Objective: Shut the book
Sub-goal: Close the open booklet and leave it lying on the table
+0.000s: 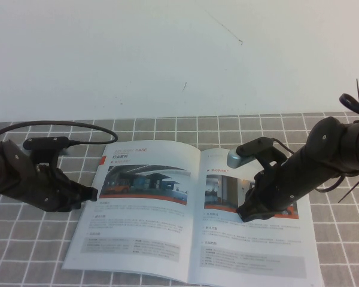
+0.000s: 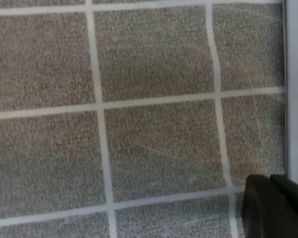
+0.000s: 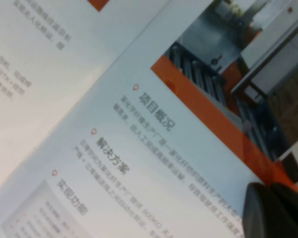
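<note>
Left gripper (image 1: 91, 194), clenched on nothing, sits at the 9 o'clock edge of the open book (image 1: 149, 227); right gripper (image 1: 244, 213), also clenched and empty, is tip-down over its right page, toward 3 o'clock. The book lies flat at 6 o'clock on the checked mat (image 1: 36, 239)

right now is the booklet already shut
No, the booklet lies open flat, with the left end effector at its left edge and the right end effector over its right page.
</note>
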`<state>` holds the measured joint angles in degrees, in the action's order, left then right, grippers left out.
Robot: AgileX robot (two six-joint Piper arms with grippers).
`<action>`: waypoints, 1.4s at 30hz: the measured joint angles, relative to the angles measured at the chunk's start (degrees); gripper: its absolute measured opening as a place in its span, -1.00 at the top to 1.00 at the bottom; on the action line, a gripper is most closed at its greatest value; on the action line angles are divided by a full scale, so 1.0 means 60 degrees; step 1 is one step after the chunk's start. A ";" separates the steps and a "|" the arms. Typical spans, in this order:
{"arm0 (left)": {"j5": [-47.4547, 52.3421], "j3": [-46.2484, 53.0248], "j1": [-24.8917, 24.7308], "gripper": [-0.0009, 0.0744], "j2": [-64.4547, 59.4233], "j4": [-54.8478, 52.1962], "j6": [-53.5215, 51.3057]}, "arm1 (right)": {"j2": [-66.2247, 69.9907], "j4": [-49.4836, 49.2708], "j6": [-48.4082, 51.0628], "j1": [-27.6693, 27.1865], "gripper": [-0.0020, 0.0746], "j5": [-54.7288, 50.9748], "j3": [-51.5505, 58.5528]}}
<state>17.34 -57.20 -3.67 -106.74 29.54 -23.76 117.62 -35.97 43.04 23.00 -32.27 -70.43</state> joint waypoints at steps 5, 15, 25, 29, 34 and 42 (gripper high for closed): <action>0.0156 -0.0081 -0.0022 0.98 -0.0059 0.0000 0.0000 | 0.0000 0.0000 0.0000 0.0000 0.95 0.0000 0.0000; 0.0311 -0.0139 -0.1354 0.98 -0.0080 0.0138 0.0000 | 0.0000 0.0009 0.0000 0.0000 0.95 0.0000 0.0000; 0.0760 -0.0118 -0.2905 0.98 -0.0081 0.2053 -0.0612 | 0.0000 0.0009 0.0000 0.0000 0.95 0.0000 0.0000; 0.1527 0.0010 -0.3235 0.98 0.0287 0.4288 -0.2519 | 0.0000 0.0009 0.0000 0.0000 0.95 0.0000 0.0000; 0.1920 0.0032 -0.3257 0.98 0.1174 0.7388 -0.4969 | 0.0000 0.0023 -0.0024 0.0000 0.95 0.0000 0.0000; 0.2379 0.0032 -0.3257 0.98 0.1708 0.8732 -0.6288 | -0.0428 0.2175 -0.0746 0.0023 0.95 -0.0061 0.0034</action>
<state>31.62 -57.01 -23.21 -96.49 81.94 -61.49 115.05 -22.92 38.57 23.13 -32.64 -70.22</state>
